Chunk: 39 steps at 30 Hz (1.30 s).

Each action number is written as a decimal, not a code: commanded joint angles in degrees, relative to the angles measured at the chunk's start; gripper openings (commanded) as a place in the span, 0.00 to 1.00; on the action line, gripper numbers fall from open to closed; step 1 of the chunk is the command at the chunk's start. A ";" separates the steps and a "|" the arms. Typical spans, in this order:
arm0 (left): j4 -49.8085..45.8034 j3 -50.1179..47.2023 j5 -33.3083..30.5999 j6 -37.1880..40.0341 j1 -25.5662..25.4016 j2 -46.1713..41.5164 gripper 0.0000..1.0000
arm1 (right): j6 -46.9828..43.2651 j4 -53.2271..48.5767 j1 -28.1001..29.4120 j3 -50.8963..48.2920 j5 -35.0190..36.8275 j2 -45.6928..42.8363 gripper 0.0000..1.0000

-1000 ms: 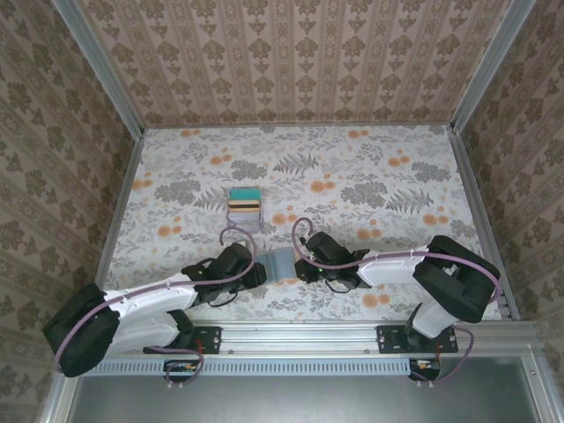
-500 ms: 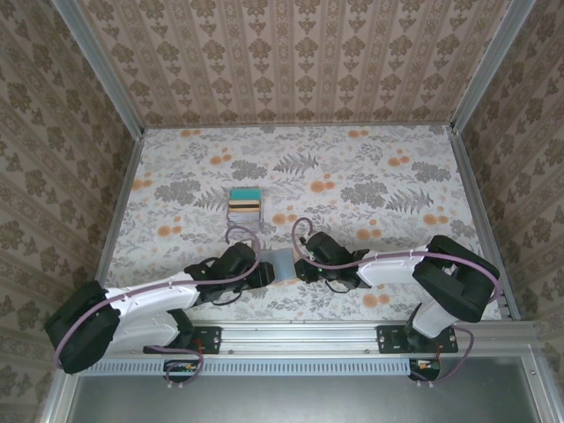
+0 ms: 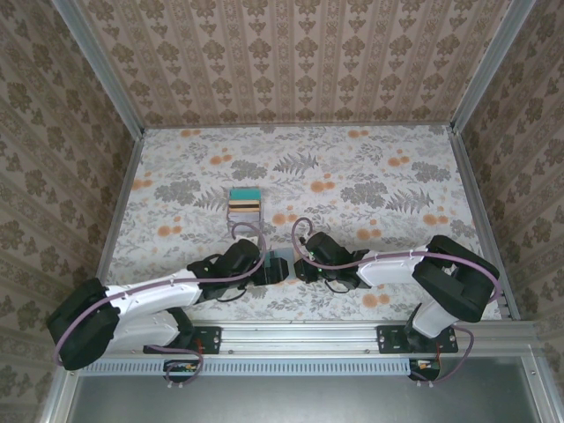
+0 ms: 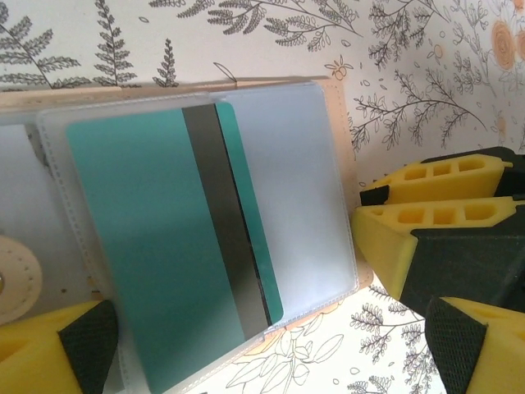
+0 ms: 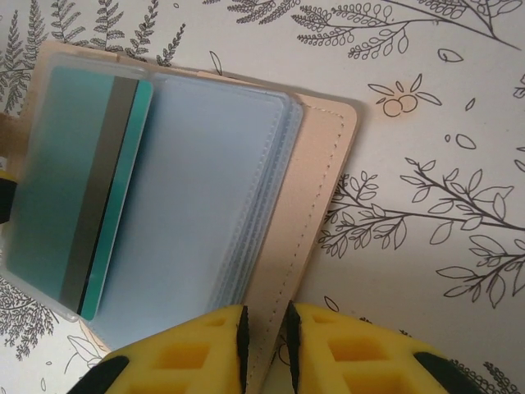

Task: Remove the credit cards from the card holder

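Left gripper (image 3: 263,270) has sprung wide open since the earlier frame and nosed in closer to the holder (image 5: 316,189), where a teal card (image 4: 156,238) now shows between the two arms in the top view. Its fingers stand far apart on either side of the open holder, grasping nothing.

Right gripper (image 5: 264,336) is clamped on the holder's tan edge, pinning it flat to the table (image 3: 397,176) near the arms' bases. The teal card lies in a clear sleeve (image 4: 287,180), pushed toward the side nearer the right gripper, its dark stripe facing up. Whether its end clears the sleeve mouth cannot be told.

Further back on the table, well apart from the holder, three cards (image 3: 245,201) sit in a stack, teal on top, with yellow and pale grey edges below.

The teal card looks light, stiff and slick, likely to slide freely in the plastic yet hard to lift off a flat face. The soft, floppy holder would probably drag along unless kept pinned. A pinch on the card's exposed end, across its thin faces, seems the best hold.
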 commanded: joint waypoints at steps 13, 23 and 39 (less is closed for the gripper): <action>-8.30 -1.29 -2.04 2.82 3.38 -6.82 0.93 | 2.88 -7.54 1.01 1.26 2.27 -8.31 0.29; -4.37 -5.80 1.91 4.10 8.48 -8.79 0.16 | 9.19 -3.73 1.80 6.06 -3.53 -4.62 0.27; -6.40 -6.10 0.17 4.64 9.41 -8.35 0.06 | 16.30 -0.22 3.23 13.30 -9.60 7.35 0.23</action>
